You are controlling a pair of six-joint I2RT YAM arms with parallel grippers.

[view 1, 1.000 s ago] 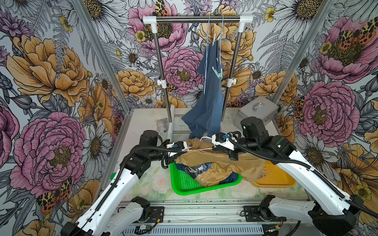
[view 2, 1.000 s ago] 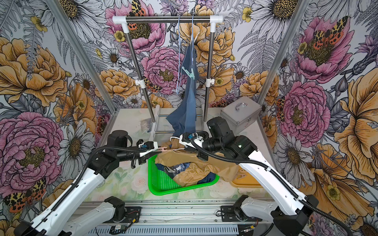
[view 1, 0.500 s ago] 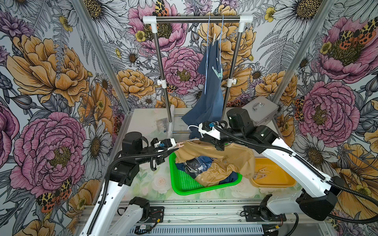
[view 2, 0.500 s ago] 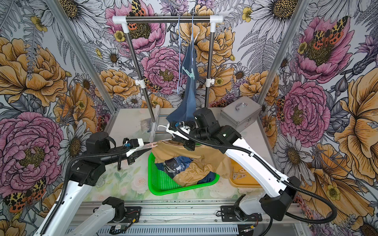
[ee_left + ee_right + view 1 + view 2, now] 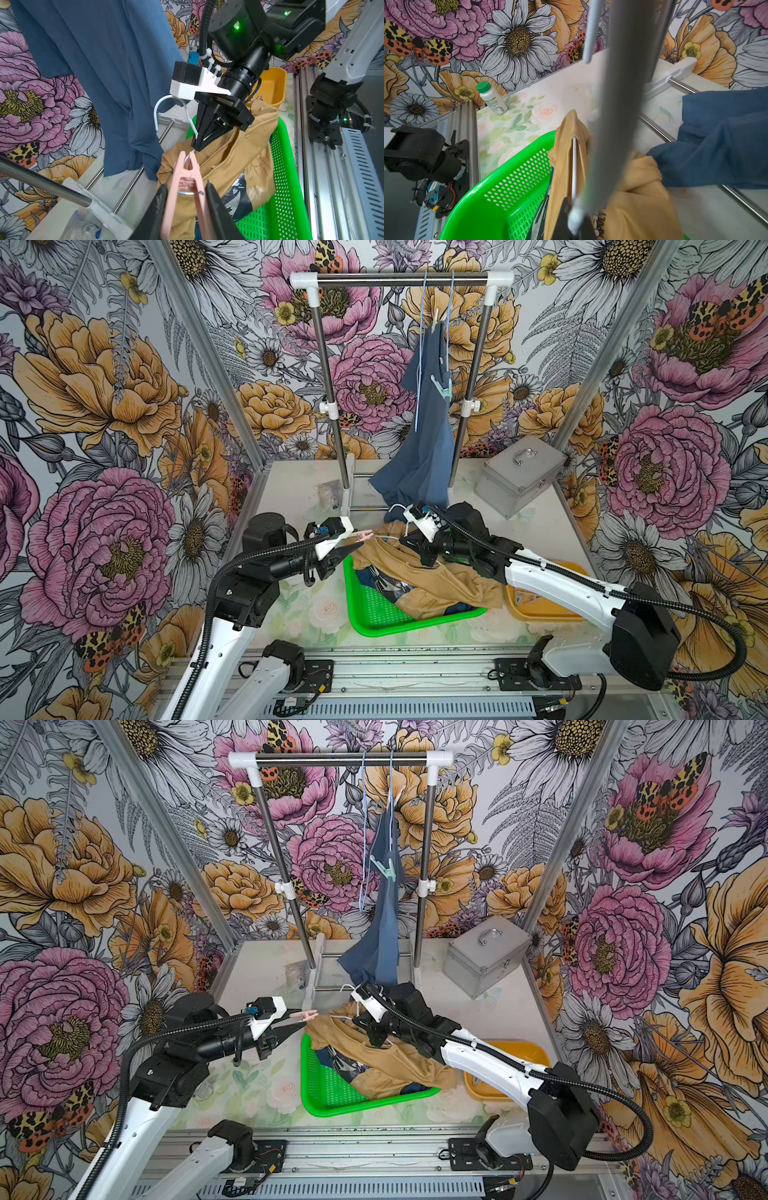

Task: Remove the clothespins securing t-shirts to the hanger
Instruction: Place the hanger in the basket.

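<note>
My left gripper (image 5: 186,185) (image 5: 356,539) is shut on a pale pink clothespin (image 5: 182,176) (image 5: 306,1015), one finger against each prong. Its tip sits at the end of the white wire hanger (image 5: 392,537) (image 5: 574,166); I cannot tell if it still bites. My right gripper (image 5: 574,226) (image 5: 417,545) is shut on that hanger near its neck. The tan t-shirt (image 5: 436,580) (image 5: 239,149) drapes from the hanger into the green basket (image 5: 374,614), over a dark navy t-shirt (image 5: 239,197). The slate blue t-shirt (image 5: 428,448) hangs from the rack (image 5: 399,279) with a mint green clothespin (image 5: 441,386) (image 5: 383,866) on it.
A yellow tray (image 5: 536,610) lies right of the basket, under my right arm. A silver case (image 5: 519,477) stands at the back right. A crumpled plastic bag (image 5: 328,493) lies by the rack's left foot. A white bottle with a green cap (image 5: 492,99) stands near the table's left edge.
My right arm has carried the hanger and tan t-shirt leftward. My left arm has drawn back to the left, still holding the pink clothespin, its jaws a little wider.
</note>
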